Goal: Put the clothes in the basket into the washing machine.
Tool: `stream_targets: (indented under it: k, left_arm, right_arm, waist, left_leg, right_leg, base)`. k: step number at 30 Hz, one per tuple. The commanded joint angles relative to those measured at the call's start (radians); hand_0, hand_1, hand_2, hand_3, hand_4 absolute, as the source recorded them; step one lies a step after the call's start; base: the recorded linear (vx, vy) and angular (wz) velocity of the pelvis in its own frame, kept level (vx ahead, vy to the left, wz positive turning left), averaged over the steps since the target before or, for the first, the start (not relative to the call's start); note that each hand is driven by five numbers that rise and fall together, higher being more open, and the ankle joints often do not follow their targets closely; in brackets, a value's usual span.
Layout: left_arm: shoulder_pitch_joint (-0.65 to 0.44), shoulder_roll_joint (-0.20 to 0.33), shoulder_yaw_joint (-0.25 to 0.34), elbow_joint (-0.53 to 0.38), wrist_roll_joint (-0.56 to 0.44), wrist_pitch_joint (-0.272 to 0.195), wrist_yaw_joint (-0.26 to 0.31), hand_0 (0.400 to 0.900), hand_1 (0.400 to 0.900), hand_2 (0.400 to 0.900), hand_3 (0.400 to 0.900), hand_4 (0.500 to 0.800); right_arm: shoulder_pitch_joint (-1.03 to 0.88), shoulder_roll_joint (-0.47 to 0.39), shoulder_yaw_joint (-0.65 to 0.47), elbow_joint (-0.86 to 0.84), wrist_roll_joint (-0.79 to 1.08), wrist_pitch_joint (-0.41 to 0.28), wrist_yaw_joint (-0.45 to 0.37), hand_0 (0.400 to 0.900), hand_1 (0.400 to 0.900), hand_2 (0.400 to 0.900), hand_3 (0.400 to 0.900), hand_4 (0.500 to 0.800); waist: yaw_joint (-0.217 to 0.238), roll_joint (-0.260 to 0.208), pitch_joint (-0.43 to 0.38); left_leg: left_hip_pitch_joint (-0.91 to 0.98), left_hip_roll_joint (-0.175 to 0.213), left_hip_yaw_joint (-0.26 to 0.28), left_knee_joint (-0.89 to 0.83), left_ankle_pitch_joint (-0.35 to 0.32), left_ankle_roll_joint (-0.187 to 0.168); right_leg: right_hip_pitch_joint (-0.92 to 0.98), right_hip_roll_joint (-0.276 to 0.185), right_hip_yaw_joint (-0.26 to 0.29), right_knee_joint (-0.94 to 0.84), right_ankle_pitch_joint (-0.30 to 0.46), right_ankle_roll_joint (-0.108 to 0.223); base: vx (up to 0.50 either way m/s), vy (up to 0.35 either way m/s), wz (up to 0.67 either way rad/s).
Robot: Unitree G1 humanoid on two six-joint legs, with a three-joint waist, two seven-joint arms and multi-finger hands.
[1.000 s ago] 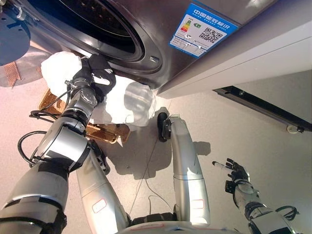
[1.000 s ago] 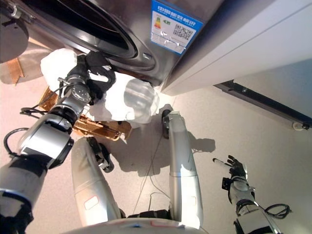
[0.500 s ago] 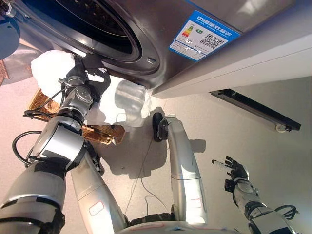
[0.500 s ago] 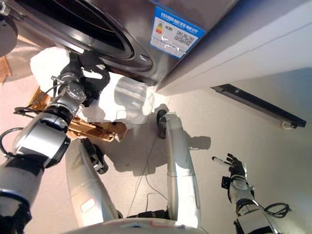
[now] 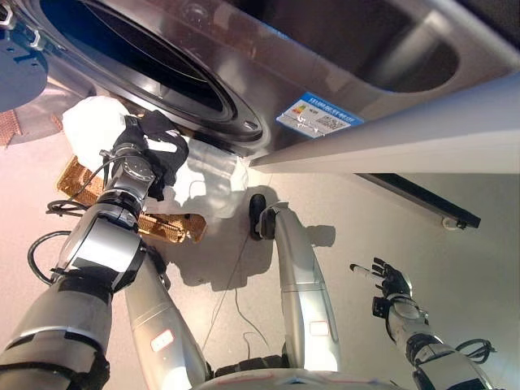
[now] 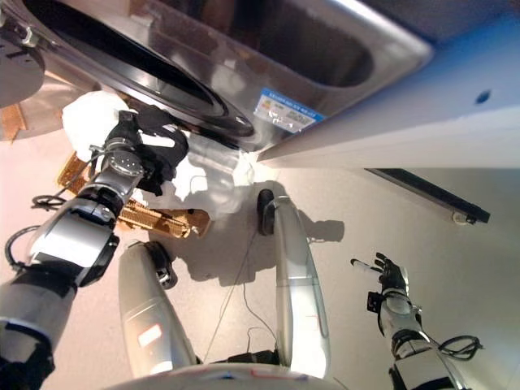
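My left hand (image 5: 154,146) is shut on a black garment with some white on it, lifted just below the round opening of the silver washing machine (image 5: 154,57). White cloth bulges on both sides of the hand, with one lump (image 5: 91,130) to its left. Beneath the clothes sits a woven brown basket (image 5: 171,227) on the floor, mostly hidden by the cloth and my arm. My right hand (image 5: 388,283) hangs low at the right, fingers spread and holding nothing, far from the machine.
The open machine door (image 5: 20,69) shows at the upper left edge. A white cabinet or counter (image 5: 422,146) runs to the right of the machine, with a dark floor rail (image 5: 422,199) below it. Pale floor lies at the right.
The camera has tilted up, showing more of the machine's top front. My left hand still holds the black garment just under the drum opening. The right hand has stayed put.
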Motion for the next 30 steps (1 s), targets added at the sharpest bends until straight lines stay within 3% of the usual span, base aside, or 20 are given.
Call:
stream_targets:
  k: [1,2,3,5,6,14,20,30]
  left_arm:
    - [0.095,-0.024,0.059,-0.001,-0.13,-0.071,0.005,0.4,0.4,0.4,0.4,0.5]
    - [0.101,-0.025,0.07,-0.002,-0.149,-0.074,0.002,0.4,0.4,0.4,0.4,0.5]
    - [0.115,-0.027,0.113,-0.018,-0.238,-0.087,-0.018,0.4,0.4,0.4,0.4,0.5]
    - [0.118,-0.03,0.129,-0.033,-0.276,-0.097,-0.014,0.4,0.4,0.4,0.4,0.5]
    - [0.13,-0.035,0.155,-0.07,-0.352,-0.117,-0.02,0.4,0.4,0.4,0.4,0.5]
    - [0.142,-0.029,0.203,-0.129,-0.504,-0.166,-0.028,0.4,0.4,0.4,0.4,0.5]
    - [0.137,-0.026,0.228,-0.159,-0.57,-0.198,-0.015,0.4,0.4,0.4,0.4,0.5]
    - [0.092,-0.032,0.248,-0.177,-0.642,-0.243,0.005,0.4,0.4,0.4,0.4,0.5]
  right_arm:
    - [0.16,-0.067,-0.014,0.062,-0.005,0.013,-0.027,0.9,0.9,0.9,0.9,0.8]
    - [0.159,-0.067,-0.016,0.065,-0.007,0.013,-0.028,0.9,0.9,0.9,0.9,0.8]
    - [0.151,-0.064,-0.023,0.066,-0.011,0.022,-0.026,0.9,0.9,0.9,0.9,0.8]
    - [0.148,-0.065,-0.029,0.068,-0.01,0.025,-0.025,0.9,0.9,0.9,0.9,0.8]
    - [0.148,-0.065,-0.04,0.073,-0.01,0.032,-0.025,0.9,0.9,0.9,0.9,0.8]
    - [0.163,-0.055,-0.058,0.06,-0.007,0.037,-0.018,0.9,0.9,0.9,0.9,0.8]
    - [0.183,-0.043,-0.067,0.063,-0.002,0.038,-0.016,0.9,0.9,0.9,0.9,0.8]
    - [0.22,-0.035,-0.06,0.047,0.011,0.025,-0.018,0.9,0.9,0.9,0.9,0.8]
  waist:
    - [-0.001,0.047,-0.13]
    - [0.001,0.051,-0.129]
    - [0.001,0.059,-0.13]
    - [0.005,0.065,-0.126]
    - [0.011,0.078,-0.125]
    - [0.019,0.108,-0.128]
    - [0.023,0.111,-0.14]
    - [0.006,0.089,-0.179]
  left_leg:
    - [0.096,-0.083,0.061,-0.151,-0.006,0.115]
    - [0.111,-0.09,0.067,-0.171,0.004,0.117]
    - [0.133,-0.11,0.083,-0.242,0.06,0.127]
    - [0.155,-0.119,0.089,-0.274,0.074,0.129]
    - [0.177,-0.136,0.091,-0.32,0.096,0.135]
    - [0.262,-0.188,0.117,-0.478,0.175,0.138]
    - [0.282,-0.197,0.12,-0.524,0.202,0.133]
    - [0.3,-0.181,0.118,-0.556,0.227,0.117]
  right_leg:
    - [0.09,-0.018,0.066,-0.131,0.015,0.147]
    - [0.106,-0.021,0.07,-0.156,0.029,0.149]
    - [0.133,-0.028,0.074,-0.234,0.09,0.146]
    - [0.155,-0.028,0.076,-0.26,0.101,0.147]
    - [0.184,-0.035,0.079,-0.307,0.125,0.149]
    - [0.29,-0.045,0.086,-0.466,0.196,0.157]
    - [0.324,-0.048,0.091,-0.511,0.213,0.159]
    - [0.341,-0.029,0.092,-0.534,0.213,0.156]
  base:
    - [0.05,0.047,0.01]
    - [-0.03,0.052,0.05]
    - [-0.04,0.059,0.04]
    - [-0.01,0.044,0.05]
    - [0.03,0.041,0.1]
    - [0.03,0.017,0.06]
    - [0.01,-0.005,0.03]
    - [0.02,-0.028,-0.07]
